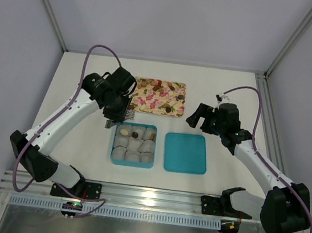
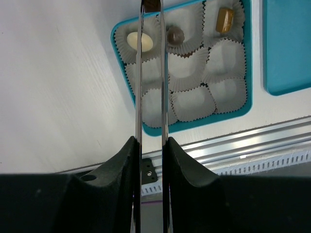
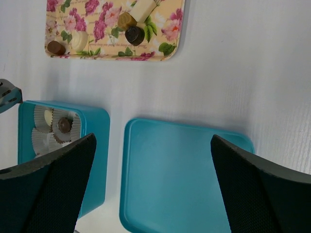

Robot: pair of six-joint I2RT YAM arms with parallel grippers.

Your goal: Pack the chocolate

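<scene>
My left pincer [image 2: 151, 145] is pinched narrow on a pair of metal tongs [image 2: 140, 77]. Their tips clasp a brown chocolate [image 2: 151, 4] at the far edge of the teal box [image 2: 118, 43]. Three more chocolates sit in the far row of its paper cups [image 2: 192, 102]. My right pincer [image 3: 153, 141] gapes wide over the teal lid [image 3: 170, 184]. Other chocolates lie on the floral tray [image 3: 165, 19].
</scene>
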